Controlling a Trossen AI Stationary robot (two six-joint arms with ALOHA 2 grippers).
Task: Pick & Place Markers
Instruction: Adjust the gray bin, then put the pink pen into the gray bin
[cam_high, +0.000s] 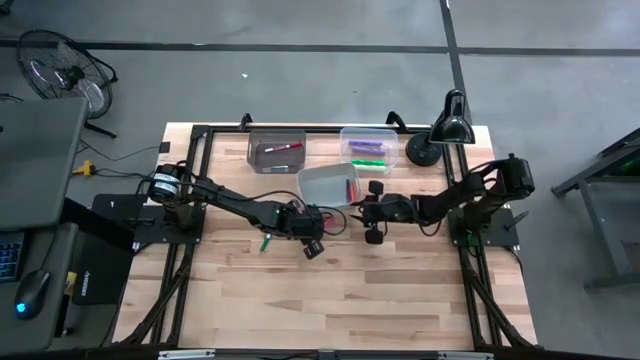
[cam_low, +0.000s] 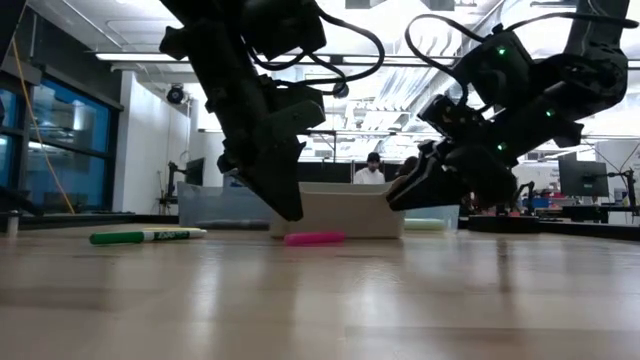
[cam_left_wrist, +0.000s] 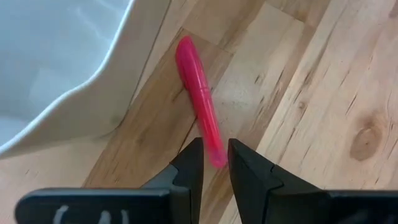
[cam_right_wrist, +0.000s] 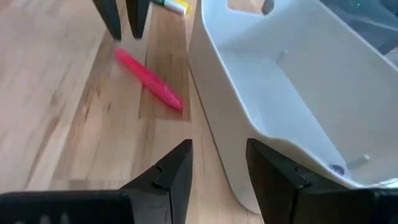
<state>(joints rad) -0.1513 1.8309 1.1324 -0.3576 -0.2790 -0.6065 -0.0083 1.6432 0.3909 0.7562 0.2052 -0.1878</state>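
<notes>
We see the left claw (cam_left_wrist: 214, 163) near the centre of the high view, hanging just above the counter (cam_high: 330, 300). Its jaws stand a narrow gap apart and grip nothing. In the left wrist view the near end of a pink marker (cam_left_wrist: 198, 93) lies on the wood right at that gap, between the fingertips (cam_left_wrist: 194, 163) and a little beyond them; we cannot tell whether the tips touch it. The marker lies flat on the counter, just beside the rounded corner of a clear bin (cam_left_wrist: 68, 68), apart from its wall.

The right claw (cam_right_wrist: 217, 168) sits right of centre in the high view, facing the left one, jaws moderately apart and empty. In its wrist view the same pink marker (cam_right_wrist: 149, 79) lies ahead of it, in the upper left of the frame, with the bin wall (cam_right_wrist: 261, 106) to the right.

In the high view the pink marker is partly hidden under the arms. A green marker (cam_low: 145, 236) lies at the left of the low view. Two more bins at the top of the high view, a dark one (cam_high: 276, 152) and a clear one (cam_high: 368, 147), hold markers too small to sort out.
</notes>
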